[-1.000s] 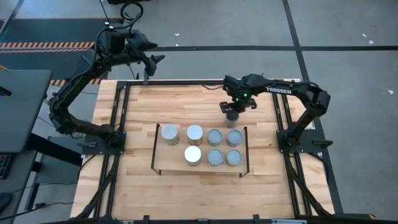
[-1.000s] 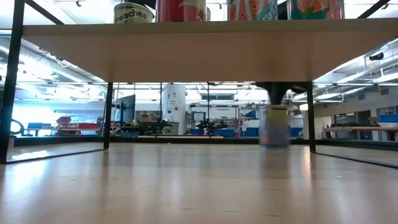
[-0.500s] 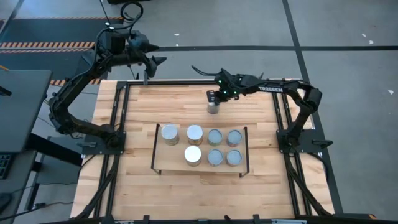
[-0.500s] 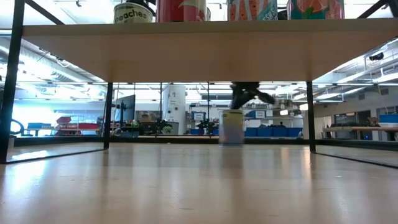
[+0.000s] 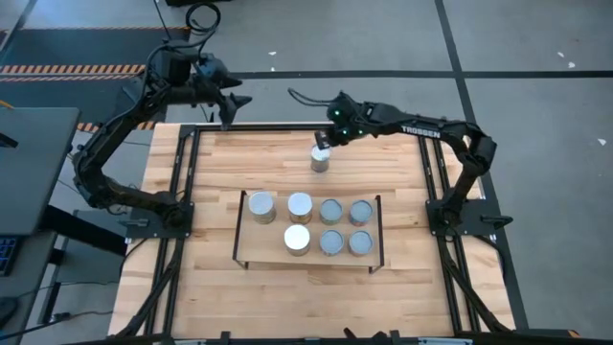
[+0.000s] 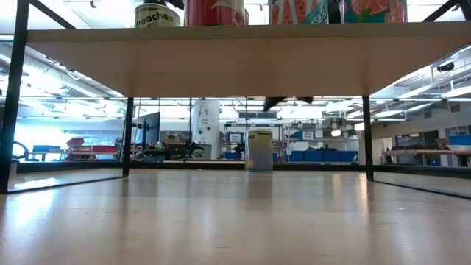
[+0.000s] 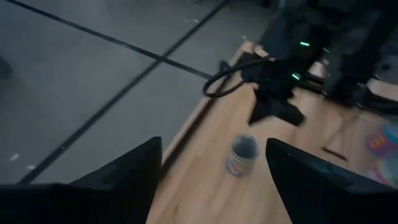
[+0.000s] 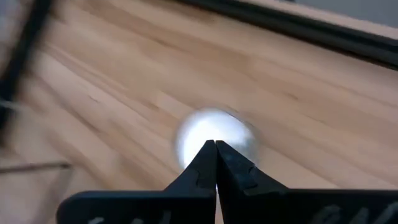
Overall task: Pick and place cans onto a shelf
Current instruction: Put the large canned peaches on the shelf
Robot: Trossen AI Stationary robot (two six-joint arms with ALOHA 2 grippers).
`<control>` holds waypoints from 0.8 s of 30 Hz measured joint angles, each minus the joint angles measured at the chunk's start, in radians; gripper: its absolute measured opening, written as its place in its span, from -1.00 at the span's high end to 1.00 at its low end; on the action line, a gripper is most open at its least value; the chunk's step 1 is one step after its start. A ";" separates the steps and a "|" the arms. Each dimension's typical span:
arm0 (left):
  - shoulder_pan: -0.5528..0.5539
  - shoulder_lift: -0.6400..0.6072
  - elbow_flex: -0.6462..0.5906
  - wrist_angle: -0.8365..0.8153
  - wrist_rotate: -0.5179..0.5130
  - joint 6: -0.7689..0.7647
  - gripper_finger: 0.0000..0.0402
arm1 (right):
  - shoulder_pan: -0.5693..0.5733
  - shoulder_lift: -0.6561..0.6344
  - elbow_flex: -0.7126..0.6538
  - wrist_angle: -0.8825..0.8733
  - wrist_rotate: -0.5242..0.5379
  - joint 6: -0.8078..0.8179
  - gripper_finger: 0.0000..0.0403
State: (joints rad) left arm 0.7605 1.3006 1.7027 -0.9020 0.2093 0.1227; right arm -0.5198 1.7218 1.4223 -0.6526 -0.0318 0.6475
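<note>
At twelve o'clock of the shelf [image 5: 241, 230], one loose can [image 5: 320, 160] stands on the table; my right gripper [image 5: 325, 140], fingers together, hovers above it. Seven cans [image 5: 330, 212] are shelved, I judge; this one remains.
</note>
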 joint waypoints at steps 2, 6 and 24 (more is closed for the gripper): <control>-0.001 0.000 0.000 -0.028 0.037 0.014 -0.45 | -0.005 0.002 -0.014 -0.069 0.046 -0.033 0.98; -0.002 0.000 0.000 -0.068 0.070 0.013 -0.45 | -0.007 0.018 -0.082 -0.074 0.095 -0.049 0.98; 0.000 -0.021 -0.112 -0.213 0.137 -0.005 -0.45 | 0.060 0.242 -0.158 0.639 -0.216 0.094 0.98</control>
State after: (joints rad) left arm 0.7609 1.2801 1.5906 -1.1152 0.3462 0.1173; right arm -0.4593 1.9639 1.2644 -0.0139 -0.2477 0.7414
